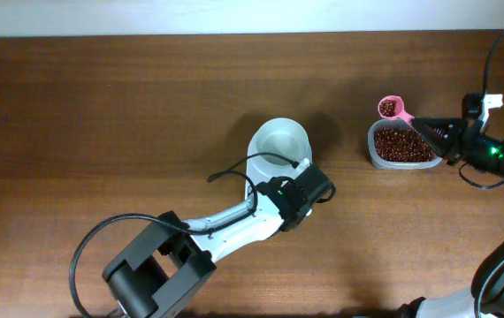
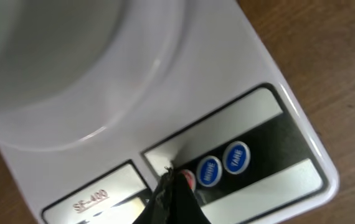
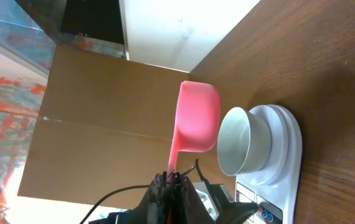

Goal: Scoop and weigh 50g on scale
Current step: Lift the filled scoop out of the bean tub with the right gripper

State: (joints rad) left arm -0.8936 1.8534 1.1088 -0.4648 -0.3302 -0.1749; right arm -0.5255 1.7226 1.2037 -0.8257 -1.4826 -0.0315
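Scale (image 2: 271,118) sits under our closed left tool (image 2: 170,183), whose tip touches its red button (image 2: 189,180); our right tool (image 1: 424,126) grips the pink scoop (image 1: 390,109) by the beans (image 1: 402,144).

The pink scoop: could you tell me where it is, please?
The pink scoop is at the overhead view's right side, held by the right gripper, by the far edge of the bean tub.

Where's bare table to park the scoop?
Bare wood: everything left of the scale, the strip along the far edge, and the gap between scale and bean tub. Crowded: in front of the scale, where the left end effector is at its buttons, and by the tub, where the right end effector holds the scoop.
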